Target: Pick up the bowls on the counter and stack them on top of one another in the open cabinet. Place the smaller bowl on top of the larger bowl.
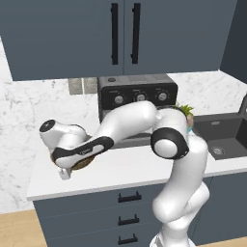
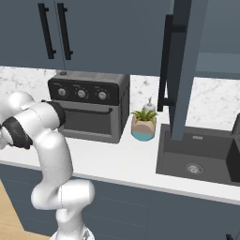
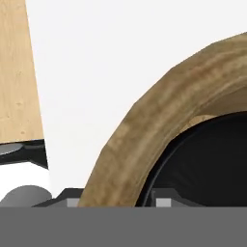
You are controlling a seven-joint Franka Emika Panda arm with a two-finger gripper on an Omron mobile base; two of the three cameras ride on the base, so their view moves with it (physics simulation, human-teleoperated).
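I see bare white marble-look counter [image 1: 125,171] in front of the black toaster oven [image 1: 137,96]; the thick brown wooden bowl rim [image 3: 144,130] crowds my hand.

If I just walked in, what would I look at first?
The big white robot arm bends low over the left end of the counter. In the hand view its gripper sits astride the thick rim of the wooden bowl, with the shiny black bowl already nested inside it. Behind stands a black toaster oven, with a little plant in a teal pot beside the dark sink.
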